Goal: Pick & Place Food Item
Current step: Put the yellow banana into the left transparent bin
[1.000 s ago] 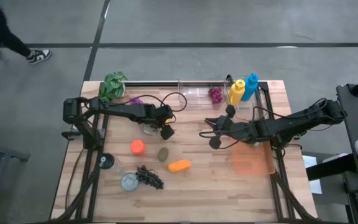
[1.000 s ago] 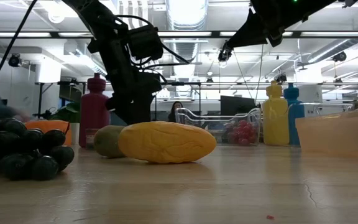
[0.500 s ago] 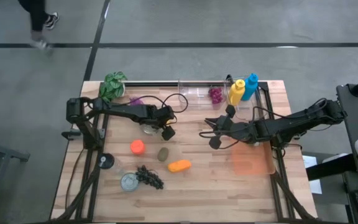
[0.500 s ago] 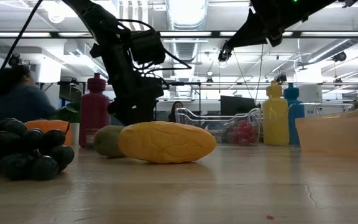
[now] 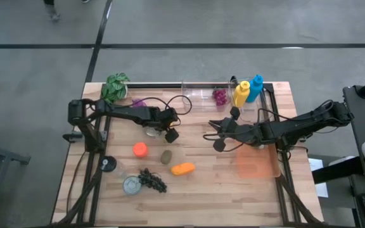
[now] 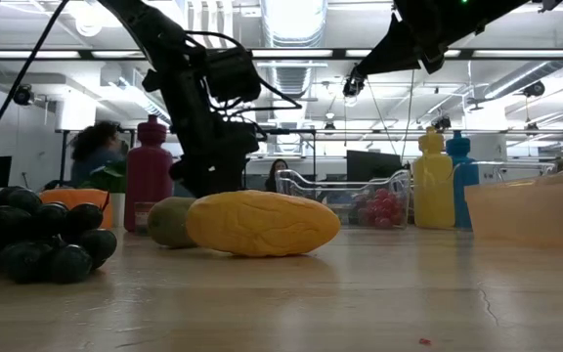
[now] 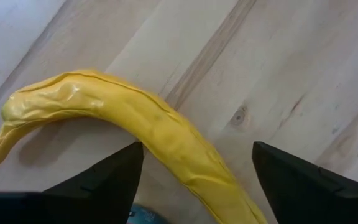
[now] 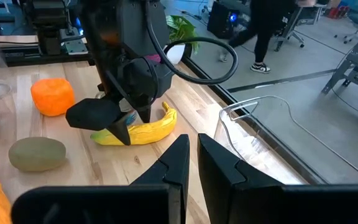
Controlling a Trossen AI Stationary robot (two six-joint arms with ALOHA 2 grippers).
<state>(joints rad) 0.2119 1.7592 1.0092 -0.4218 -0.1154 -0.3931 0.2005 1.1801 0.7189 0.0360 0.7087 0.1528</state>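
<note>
At the back-left of the table (image 5: 220,196), the left hand (image 7: 194,165) hangs just above a yellow banana (image 7: 135,127), fingers spread wide but not fully, nothing in them yet. In the right wrist view the banana (image 8: 143,130) lies flat on the wood right under that hand, curved, one tip pointing out past the fingers. The wrist cam shows one dark finger (image 7: 98,180) on each side of the fruit's mid-body, so the hand already straddles it.

Step in hand, I'd say: closing on the banana. To do it well: drop straight down till the fingertips nearly touch the wood, keep the grip across the narrow width, not along the length. Aim at the thick middle, not the tapered end, else it'll swing when lifted. Close slow, as the skin looks smooth and could squirt out sideways. Mind the cable loop (image 5: 176,101) near the wrist.

The right hand (image 5: 217,140) waits mid-table w/ fingers pressed together, empty, well apart from the banana. An orange tray (image 5: 255,166) sits near it, maybe the drop spot, can't tell. A kiwi (image 5: 166,156) & a small orange (image 5: 140,149) lie near the left hand; keep clear of both on the lift.
</note>
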